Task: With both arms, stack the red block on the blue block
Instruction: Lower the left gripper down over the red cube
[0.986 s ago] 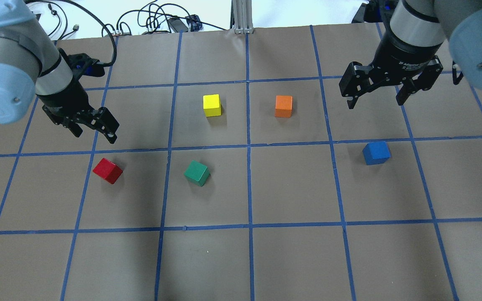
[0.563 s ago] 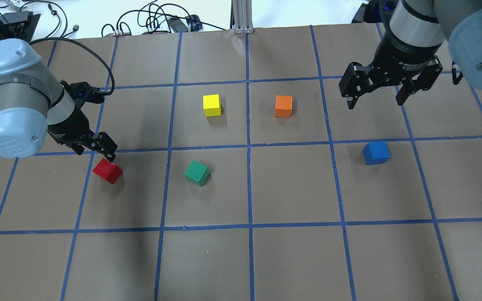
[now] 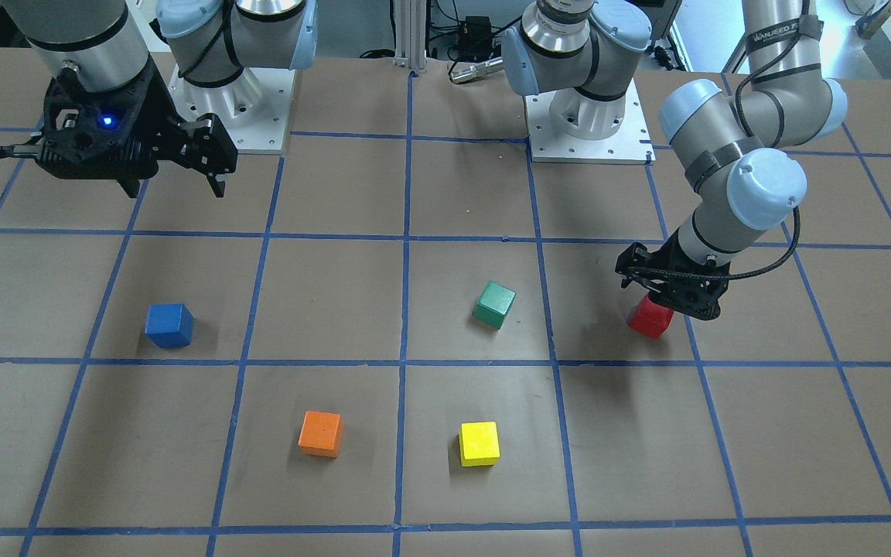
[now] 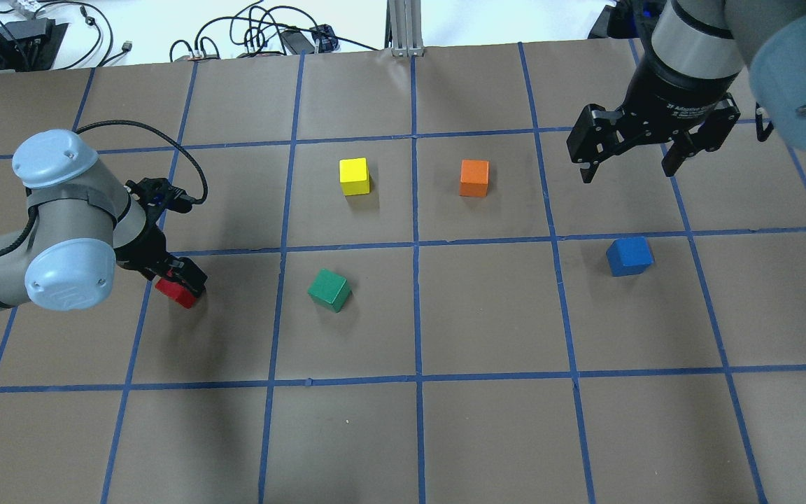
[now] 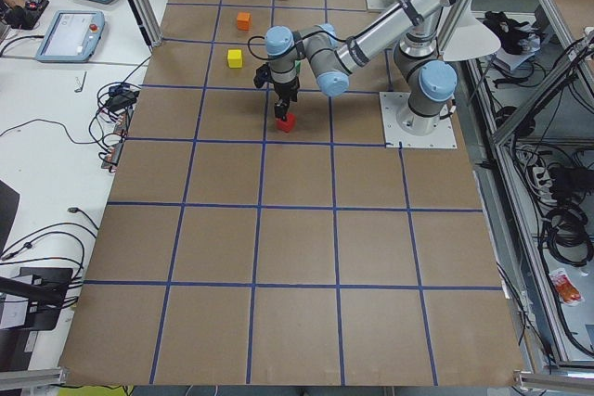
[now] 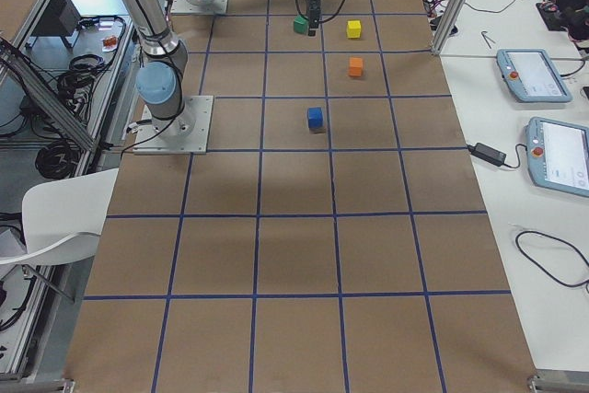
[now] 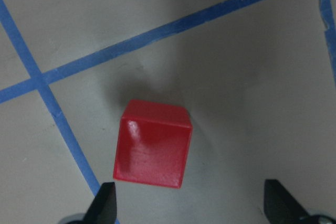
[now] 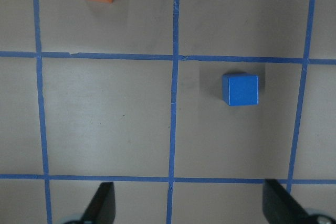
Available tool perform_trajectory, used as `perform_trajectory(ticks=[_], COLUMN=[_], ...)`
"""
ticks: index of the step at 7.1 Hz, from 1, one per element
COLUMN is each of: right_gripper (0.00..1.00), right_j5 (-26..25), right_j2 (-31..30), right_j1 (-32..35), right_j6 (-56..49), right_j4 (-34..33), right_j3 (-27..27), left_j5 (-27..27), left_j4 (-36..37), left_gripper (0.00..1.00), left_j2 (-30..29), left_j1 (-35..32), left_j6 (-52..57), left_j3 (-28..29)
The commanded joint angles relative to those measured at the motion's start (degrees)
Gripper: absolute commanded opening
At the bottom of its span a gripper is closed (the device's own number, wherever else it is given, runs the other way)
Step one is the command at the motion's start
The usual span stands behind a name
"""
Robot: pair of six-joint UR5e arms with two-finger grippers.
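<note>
The red block sits on the table at the left; it also shows in the front view and the left wrist view. My left gripper is open and low over it, its fingertips wide apart and not touching it. The blue block sits on the table at the right, also in the right wrist view and the front view. My right gripper is open and empty, held high behind the blue block.
A green block lies right of the red one. A yellow block and an orange block stand farther back in the middle. Blue tape lines grid the brown table.
My left arm has come down and forward from behind the red block until its open fingers hover above it. The right arm and all blocks have stayed where they were.
</note>
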Motion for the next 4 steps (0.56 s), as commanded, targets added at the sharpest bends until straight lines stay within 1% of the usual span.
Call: perform_trajectory(ticks=[1, 2, 3, 4], right_gripper=[1.0, 1.0, 1.0, 1.0], right_j5=[0.0, -0.4, -0.3, -0.4], right_j2=[0.0, 0.0, -0.1, 0.0], right_j1=[0.0, 0.0, 0.0, 0.0], right_j6=[0.1, 0.0, 0.1, 0.0], right_j4=[0.1, 0.0, -1.2, -2.7], right_j3=[0.1, 1.1, 1.3, 1.3], left_j5=[0.0, 0.0, 0.1, 0.0], left_j4=[2.6, 3.4, 8.0, 8.8], left_gripper=[1.0, 1.0, 1.0, 1.0], left_j2=[-1.6, -1.8, -2.5, -3.3], left_j1=[0.3, 0.3, 0.3, 0.4], left_j6=[2.7, 2.7, 2.9, 2.9], left_j3=[-0.3, -1.3, -2.9, -3.3])
